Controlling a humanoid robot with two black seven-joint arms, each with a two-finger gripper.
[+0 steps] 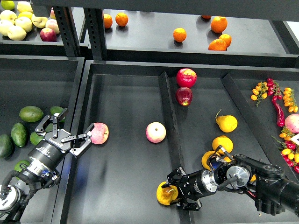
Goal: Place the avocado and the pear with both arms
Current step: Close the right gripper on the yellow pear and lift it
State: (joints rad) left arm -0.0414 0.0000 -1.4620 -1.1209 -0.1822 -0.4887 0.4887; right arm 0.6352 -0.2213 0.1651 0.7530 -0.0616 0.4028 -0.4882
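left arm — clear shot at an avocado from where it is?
Probably yes. The left gripper is open beside the avocados, with nothing between them; the nearest one sits right behind its fingers.

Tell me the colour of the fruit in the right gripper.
Orange-yellow with a dark brown patch: the pear, clamped in the right gripper, seen in the head view.

My left arm comes in from the lower left corner, angled up and to the right. Left hand (65,130): fingers spread wide, one pair reaching up-left, the other out to the right, nothing between them. My right arm enters from the lower right edge and lies nearly level, pointing left. Wrist joint shows its silver round face toward me. Right hand (172,192): fingers closed around the pear (164,194), one above it and one below, holding it at the far left end of the arm.
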